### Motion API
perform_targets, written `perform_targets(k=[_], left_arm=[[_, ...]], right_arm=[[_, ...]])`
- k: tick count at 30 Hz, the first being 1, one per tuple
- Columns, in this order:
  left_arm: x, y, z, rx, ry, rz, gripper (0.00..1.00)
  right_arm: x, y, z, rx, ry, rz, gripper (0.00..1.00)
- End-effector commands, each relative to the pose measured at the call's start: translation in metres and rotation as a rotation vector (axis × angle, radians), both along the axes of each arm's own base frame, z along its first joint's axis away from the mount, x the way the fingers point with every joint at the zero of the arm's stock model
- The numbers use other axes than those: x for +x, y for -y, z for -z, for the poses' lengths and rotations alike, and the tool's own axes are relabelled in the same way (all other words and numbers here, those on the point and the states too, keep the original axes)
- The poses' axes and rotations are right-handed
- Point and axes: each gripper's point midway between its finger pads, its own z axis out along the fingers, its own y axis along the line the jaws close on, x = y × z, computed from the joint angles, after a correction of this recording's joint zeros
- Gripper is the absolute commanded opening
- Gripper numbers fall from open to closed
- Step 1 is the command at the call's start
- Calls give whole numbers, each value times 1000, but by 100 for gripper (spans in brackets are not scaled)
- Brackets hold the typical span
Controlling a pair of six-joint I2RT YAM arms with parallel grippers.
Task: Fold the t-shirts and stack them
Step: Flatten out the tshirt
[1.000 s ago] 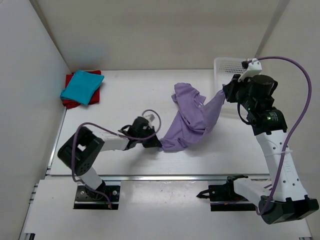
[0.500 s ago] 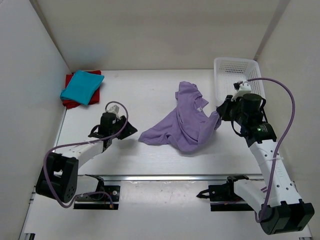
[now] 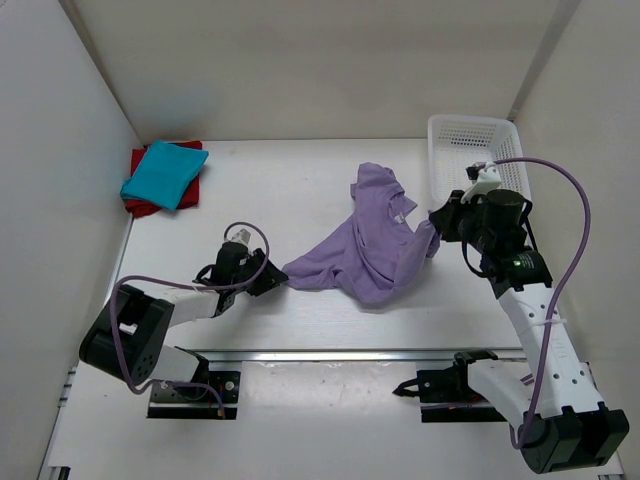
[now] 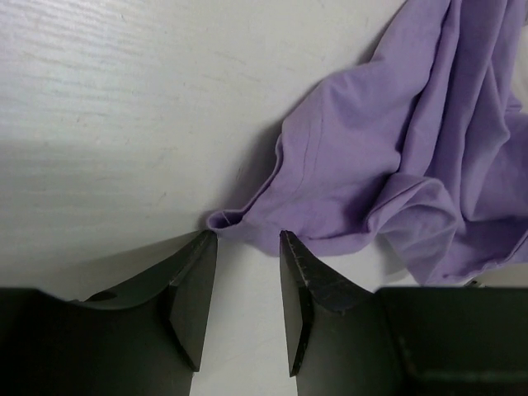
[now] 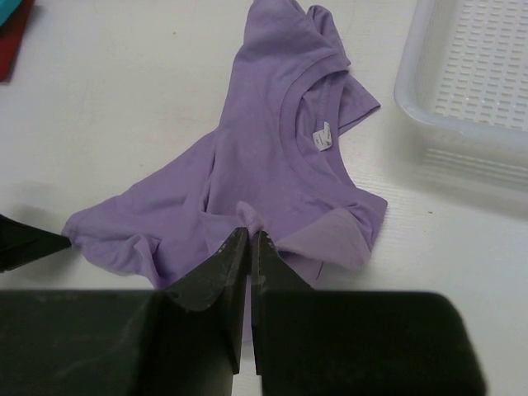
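Lavender t-shirt (image 3: 365,250) lies crumpled mid-table, long axis roughly 8 to 2 o'clock, collar toward 2. Right gripper (image 3: 437,222) is pinched closed on its 3 o'clock edge. Left gripper (image 3: 276,281) has jaws apart at its 8 o'clock corner, gripping nothing.

Bright even light; soft shadows; possibly slight blur.
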Motion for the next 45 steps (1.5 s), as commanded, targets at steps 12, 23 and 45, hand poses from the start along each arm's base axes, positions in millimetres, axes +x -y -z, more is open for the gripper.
perform_targets(k=[12,23,45], left_arm=[[23,-6,11,48,7,-95,20],[88,-5,-176,-91,338,-49,0],[121,-164,-429,-245,753,-337,0]], right_arm=[[-1,-13,-20,35,90,-56,0],[-6,4,-97,-12,209,58,0],[63,-53,-308,-145,526,21,0]])
